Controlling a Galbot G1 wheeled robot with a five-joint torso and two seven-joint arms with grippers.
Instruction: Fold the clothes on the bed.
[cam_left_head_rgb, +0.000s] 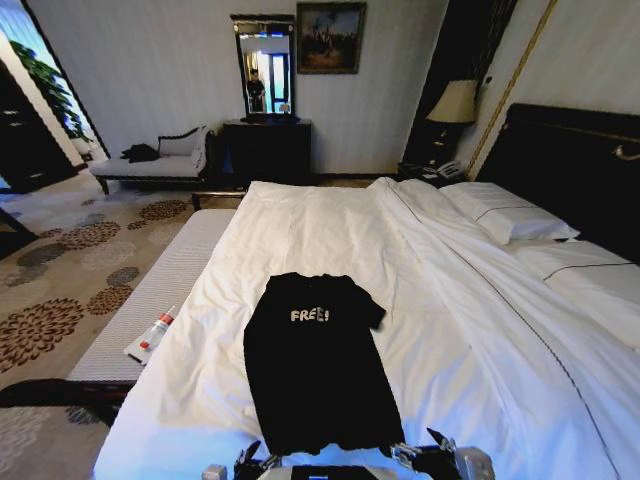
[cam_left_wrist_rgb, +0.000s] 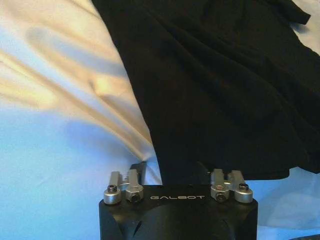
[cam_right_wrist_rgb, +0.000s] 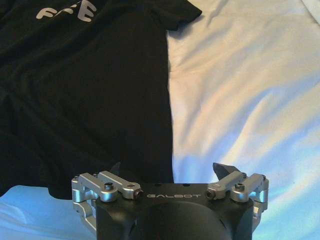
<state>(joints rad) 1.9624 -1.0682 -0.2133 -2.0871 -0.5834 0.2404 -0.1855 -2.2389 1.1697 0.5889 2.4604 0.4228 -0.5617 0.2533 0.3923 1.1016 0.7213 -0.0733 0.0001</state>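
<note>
Right, from the head camera the black T-shirt (cam_left_head_rgb: 318, 365) lies flat on the white bed (cam_left_head_rgb: 470, 330), collar away from the robot, white chest lettering facing up, hem at the near edge. One sleeve juts out on the robot's right; the left side looks tucked in. Both grippers sit at the bottom of the frame, the left gripper (cam_left_head_rgb: 255, 462) at the shirt's near-left hem corner, the right gripper (cam_left_head_rgb: 425, 455) at the near-right one. A white tube (cam_left_head_rgb: 152, 336) rests on the grey bench (cam_left_head_rgb: 165, 290) along the bed's left side, and a chaise (cam_left_head_rgb: 155, 160) stands far off by the wall.

Over to the left wrist camera: the left gripper (cam_left_wrist_rgb: 177, 172) hovers just above the shirt's (cam_left_wrist_rgb: 220, 90) hem edge, jaws spread, dark tips straddling the fabric where black meets white sheet (cam_left_wrist_rgb: 65, 125).

Now the right wrist camera: the right gripper (cam_right_wrist_rgb: 170, 172) has its jaws spread wide as well, one tip over the shirt's (cam_right_wrist_rgb: 85, 95) side edge, the other over bare sheet (cam_right_wrist_rgb: 245, 100).
</note>
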